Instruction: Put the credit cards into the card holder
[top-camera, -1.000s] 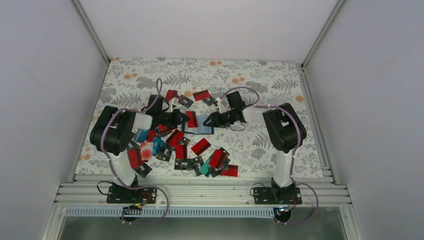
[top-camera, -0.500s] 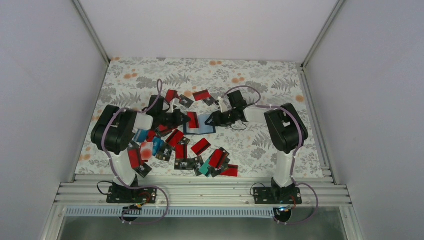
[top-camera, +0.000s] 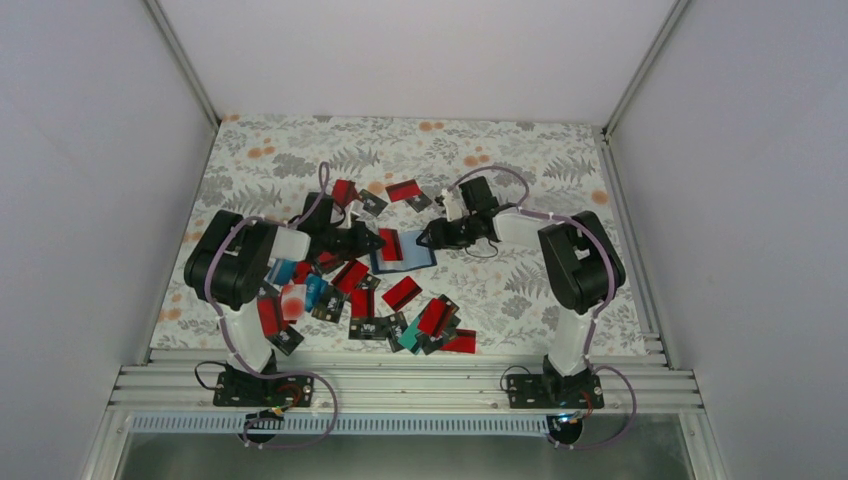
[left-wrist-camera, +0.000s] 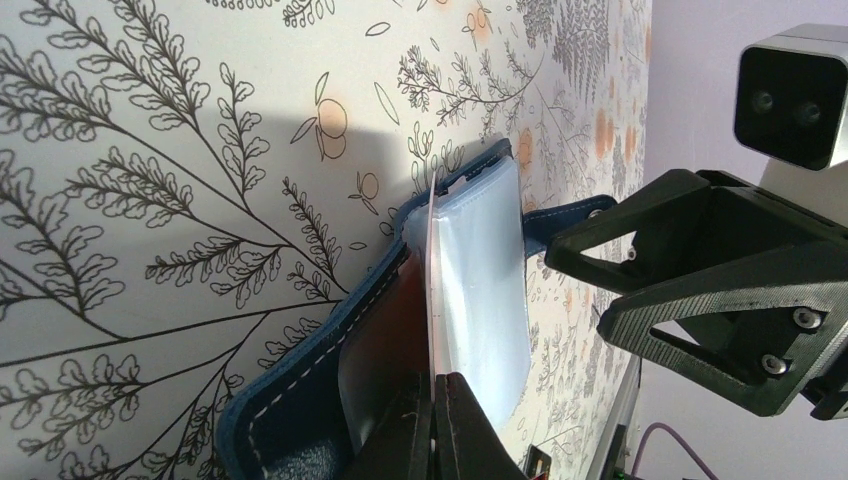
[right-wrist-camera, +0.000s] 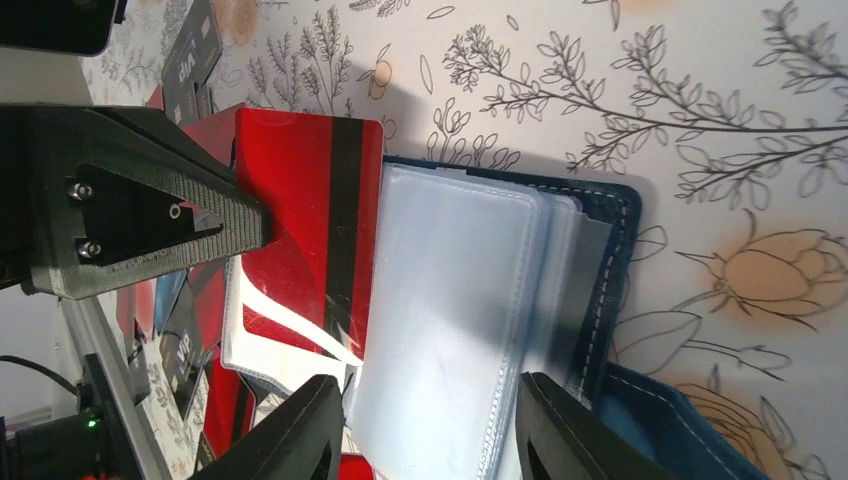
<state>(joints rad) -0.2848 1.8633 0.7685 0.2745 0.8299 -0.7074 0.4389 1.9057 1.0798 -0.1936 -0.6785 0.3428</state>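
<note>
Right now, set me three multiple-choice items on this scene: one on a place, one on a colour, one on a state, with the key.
1. Where does the dark navy-blue stitched folding card holder lie?
A. On the floral tablecloth, between the two arms' jaws
B. By the right arm's base
C. In the far left corner

2. What colour is the thin plastic card pinched in the jaws of the left arm?
A. Teal
B. Plain blue
C. Red with a black stripe

3. How is the card holder?
A. Snapped shut
B. Lying open, clear plastic sleeves showing
C. Propped upright on edge

1 A: the top view shows it midway between both arms; 2 C: the right wrist view shows red and a black stripe; 3 B: both wrist views show the sleeves exposed.
</note>
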